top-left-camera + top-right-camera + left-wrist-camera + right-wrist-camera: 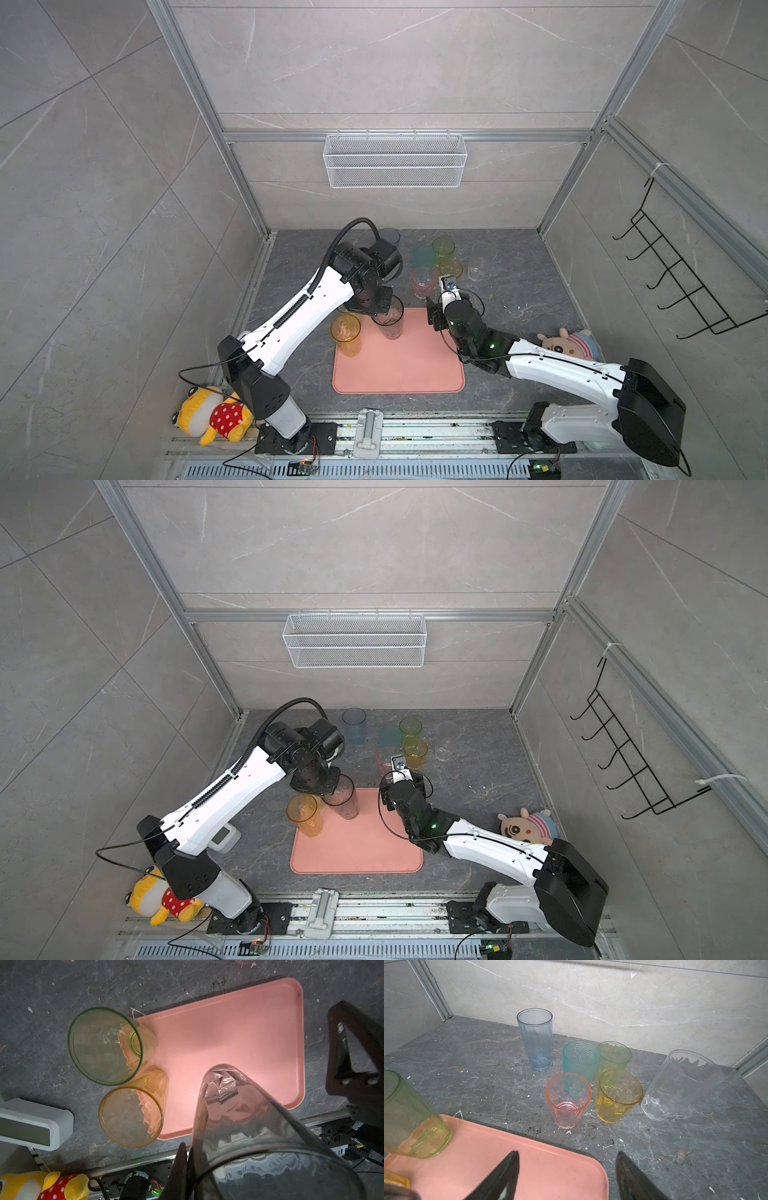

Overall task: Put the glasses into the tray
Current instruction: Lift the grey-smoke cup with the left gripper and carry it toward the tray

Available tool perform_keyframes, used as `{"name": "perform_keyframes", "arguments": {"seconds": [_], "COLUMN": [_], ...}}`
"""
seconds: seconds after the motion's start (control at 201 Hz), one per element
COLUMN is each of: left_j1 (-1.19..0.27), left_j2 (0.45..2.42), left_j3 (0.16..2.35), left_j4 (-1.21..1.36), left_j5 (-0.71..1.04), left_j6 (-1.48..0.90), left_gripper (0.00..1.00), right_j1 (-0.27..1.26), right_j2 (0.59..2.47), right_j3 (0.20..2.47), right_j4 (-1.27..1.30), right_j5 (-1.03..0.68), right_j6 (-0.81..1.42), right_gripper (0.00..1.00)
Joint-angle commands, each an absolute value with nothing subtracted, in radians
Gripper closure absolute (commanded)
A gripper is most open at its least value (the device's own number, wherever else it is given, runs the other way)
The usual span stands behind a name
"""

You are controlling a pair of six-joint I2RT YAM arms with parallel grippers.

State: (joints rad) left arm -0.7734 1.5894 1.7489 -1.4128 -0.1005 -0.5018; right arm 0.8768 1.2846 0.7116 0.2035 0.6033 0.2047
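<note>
Nine glasses (569,1099): two on one tray (399,365), one held above it, six on counter (488,1076). Rim of smoky glass (249,1115) pinched by left gripper (187,1167); right gripper (566,1176) spread, empty. Wrist views alone show yellow-green glass (104,1047) clearly.

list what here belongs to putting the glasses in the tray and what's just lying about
Job: flat salmon-pink tray; smoky grey see-through tumbler pinched by the left gripper; yellow-green tumbler and amber tumbler on the tray; off it, blue-grey tumbler, teal tumbler, green tumbler, pink tumbler, yellow tumbler, clear tumbler.
Lying about: white wire mesh basket; black hook rack; two plush toys; white display box.
</note>
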Motion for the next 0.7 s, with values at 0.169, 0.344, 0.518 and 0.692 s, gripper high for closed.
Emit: {"name": "perform_keyframes", "arguments": {"seconds": [0.169, 0.344, 0.518, 0.692], "left_j1": [-0.827, -0.844, -0.845, -0.846], "left_j2": [1.453, 1.388, 1.341, 1.287], "left_j3": [1.595, 1.460, 1.327, 1.216], "left_j4": [-1.422, -1.388, -1.385, -1.330], "left_j5": [-0.100, -0.110, -0.147, -0.154], "left_j6": [-0.604, -0.660, -0.754, -0.812], "left_gripper": [1.00, 1.00, 1.00, 1.00], "right_j1": [0.882, 0.882, 0.883, 0.883], "right_j2": [1.278, 1.286, 1.288, 1.296], "right_j3": [0.701, 0.703, 0.701, 0.699], "right_j4": [0.225, 0.227, 0.228, 0.235], "right_j5": [0.623, 0.625, 0.633, 0.635], "right_j6": [0.193, 0.193, 0.194, 0.199], "right_gripper": [0.26, 0.26, 0.25, 0.25]}}
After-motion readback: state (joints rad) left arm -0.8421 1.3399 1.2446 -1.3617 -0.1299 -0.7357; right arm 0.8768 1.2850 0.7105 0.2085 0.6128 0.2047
